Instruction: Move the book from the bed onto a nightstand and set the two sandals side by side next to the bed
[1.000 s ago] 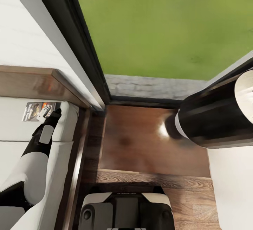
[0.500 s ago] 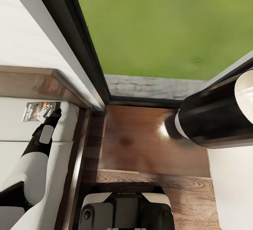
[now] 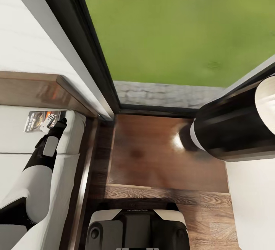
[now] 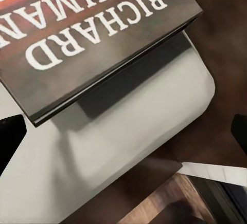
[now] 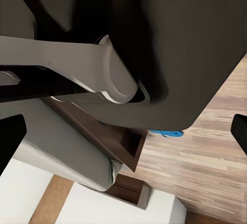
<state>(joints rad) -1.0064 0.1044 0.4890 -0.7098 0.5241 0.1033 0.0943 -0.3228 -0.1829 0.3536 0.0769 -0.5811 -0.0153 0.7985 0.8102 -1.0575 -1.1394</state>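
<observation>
Plainly, the move turns on the book (image 3: 41, 119) and the left gripper (image 3: 59, 123): the book lies flat on the bed (image 3: 15, 135) close under the headboard (image 3: 34, 89), just beyond the gripper's tip and a little toward the robot's left. In the head view the black fingertip reaches the book's near corner, so the two look to be touching or just apart; I cannot tell which. The book's long axis runs along the headboard, roughly crosswise to the left arm's reach.

From the left wrist view the book (image 4: 92, 34) fills the space ahead, its near edge raised a little off the mattress (image 4: 118, 152), with a shadow beneath. The two dark fingertips (image 4: 9, 136) sit at opposite borders of that view, well apart, so the left gripper is spread wide and holds nothing yet.

The left arm is clearly the nearer one. The right arm (image 3: 233, 124) hangs well away, above the nightstand (image 3: 152, 154), which stands just beside the bed frame to the robot's right of the book. The right wrist view shows its fingertips (image 5: 10, 136) also at the far borders, spread, with a sliver of blue sandal (image 5: 167, 132) on the wood floor (image 5: 206, 162) near the bed frame

I judge the next step to be closing on the book's near edge
</observation>
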